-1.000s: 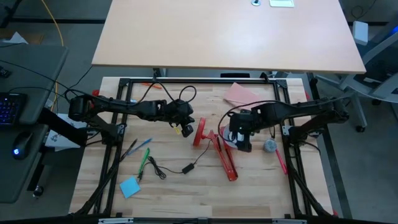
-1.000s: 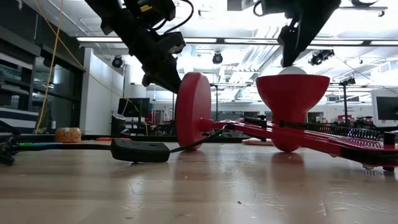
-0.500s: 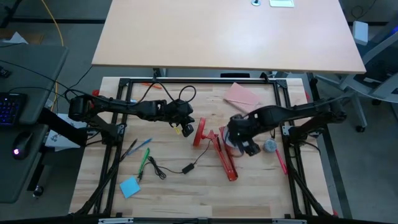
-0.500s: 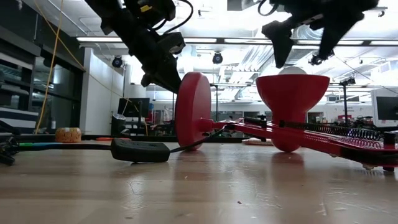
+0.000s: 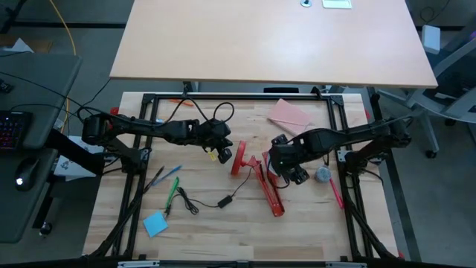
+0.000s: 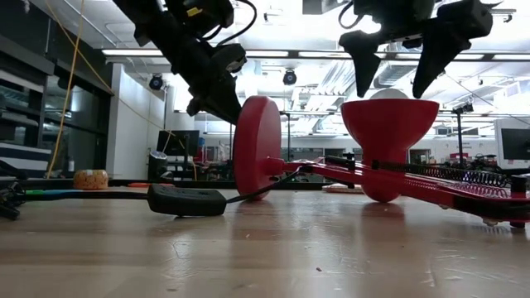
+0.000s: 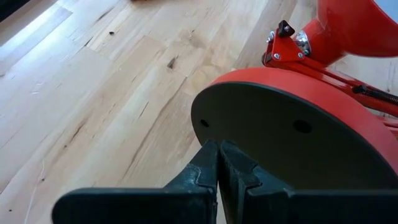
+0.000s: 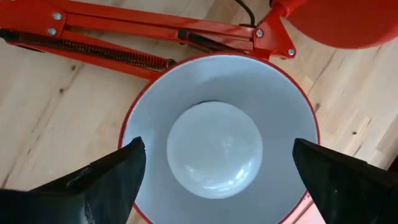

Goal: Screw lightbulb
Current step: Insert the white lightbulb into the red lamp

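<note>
The red lamp lies on the table with its round base standing on edge and its shade opening upward. The white lightbulb sits inside the shade; its top shows above the rim. My right gripper is open just above the shade, its fingers standing on either side of the bulb without touching it. My left gripper is shut at the upper rim of the lamp's base; it also shows in the high view. My left gripper meets the rim of the lamp's round base with its shut fingertips, slanting down from the table's left side. The base stands on edge on the table, its flat underside facing the gripper.
The lamp's red spring arm lies toward the near edge, its black cord and switch to the left. Pens, a blue note, a pink sheet and a small grey round object lie around.
My right gripper has turned about its wrist above the shade; its fingers, first seen as one point down at the bulb, now stand wide apart on either side of it. The bulb, the lamp and my left gripper have kept still.
</note>
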